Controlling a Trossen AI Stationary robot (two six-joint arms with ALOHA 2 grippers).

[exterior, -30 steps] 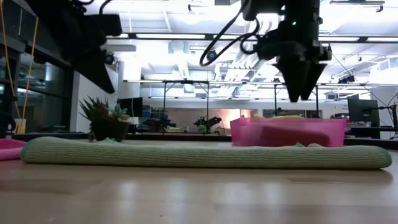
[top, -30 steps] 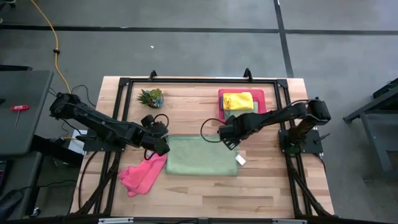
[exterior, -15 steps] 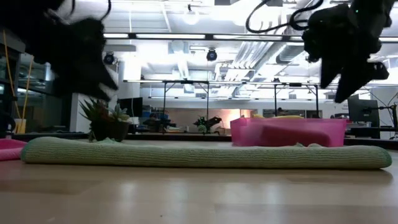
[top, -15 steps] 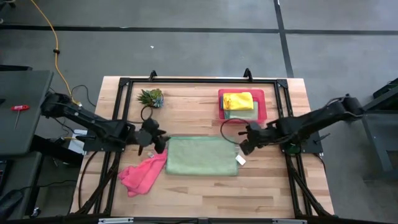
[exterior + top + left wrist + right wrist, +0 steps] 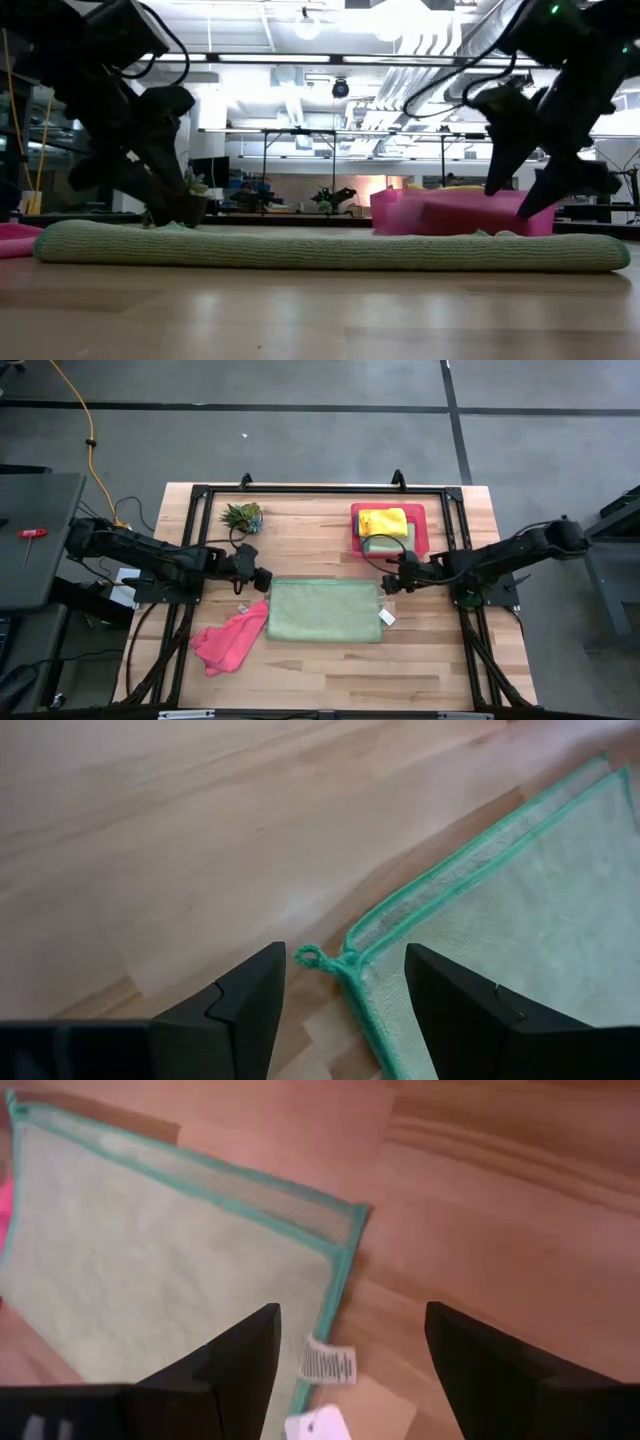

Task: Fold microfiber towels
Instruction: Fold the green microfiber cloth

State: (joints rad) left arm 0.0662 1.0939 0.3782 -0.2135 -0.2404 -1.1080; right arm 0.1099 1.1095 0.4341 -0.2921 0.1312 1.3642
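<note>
A light green towel (image 5: 324, 610) lies flat near the middle of the bench (image 5: 300, 670), already doubled into a rectangle, and both arms are poised at its far corners for what looks like the next fold. The left end effector (image 5: 262, 579) hovers just off the far left corner with its fingers spread and empty; the corner's small hem loop sits between them in the left wrist view. The right end effector (image 5: 384, 583) is likewise open and empty just beside the far right corner, above the white label (image 5: 386, 617). The next move probably calls for both to drop, pinch their corners and carry that edge across. A crumpled pink towel (image 5: 230, 640) touches the towel's left edge and could snag. The pink tray (image 5: 421, 532) with folded towels and the small plant (image 5: 243, 516) sit clear behind.
</note>
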